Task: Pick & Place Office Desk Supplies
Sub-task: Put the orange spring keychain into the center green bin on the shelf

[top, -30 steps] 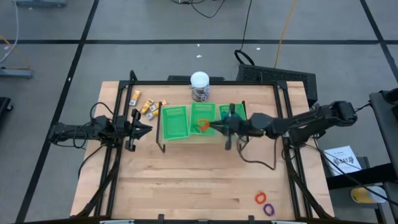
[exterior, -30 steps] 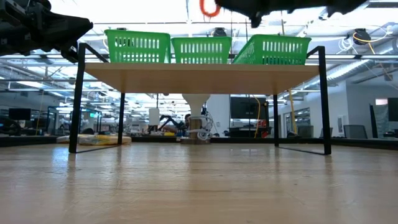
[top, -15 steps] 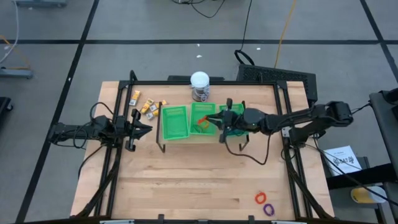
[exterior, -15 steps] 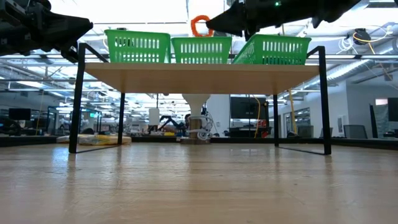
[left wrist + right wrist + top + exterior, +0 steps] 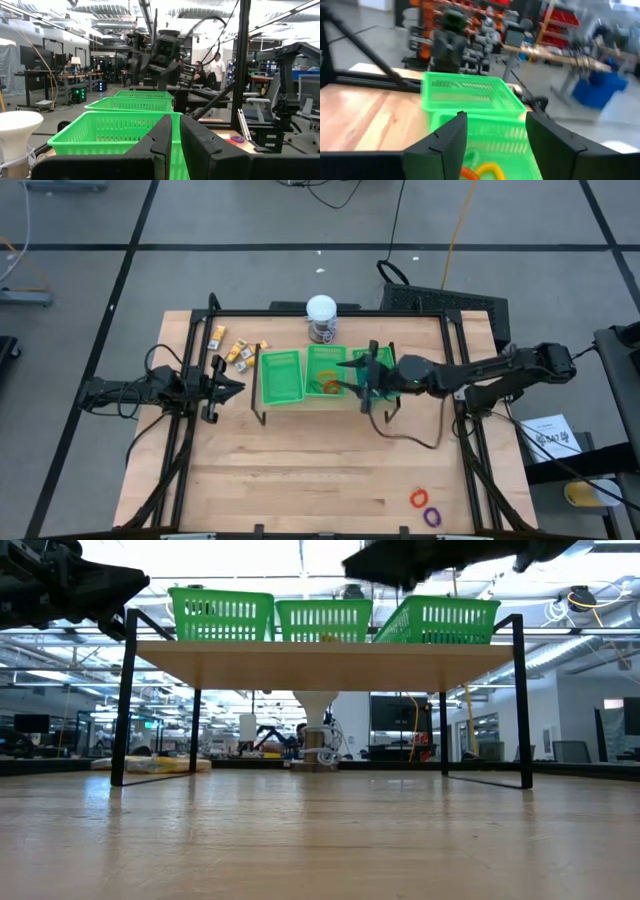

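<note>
On table: a wooden table (image 5: 300,470) carries a raised shelf (image 5: 320,652) at its far side; judged, this leaves the near boards free for loose supplies.
Tray: a green tray (image 5: 320,373) of 3 bins sits on the shelf, between the 2 arms, so either could reach it.
Right arm: reaches in from the right, its right gripper (image 5: 358,380) over the middle bin. The right wrist view shows its fingers (image 5: 445,137) spread apart and holding nothing, which suits a drop just made.
Left arm: waits at the table's left edge; the left gripper (image 5: 228,387) is closed and empty, its fingers pressed together in the left wrist view.
Jar: a white-topped jar (image 5: 321,318) stands behind the tray, not part of the sorting.
Blocks: yellow-and-white blocks (image 5: 238,350) lie left of the tray, unsorted.
Rings: an orange ring (image 5: 477,171) lies in the middle bin under the open fingers. 2 loose rings (image 5: 426,508), orange and purple, lie at the near right corner, well apart from the tray, likely next.
</note>
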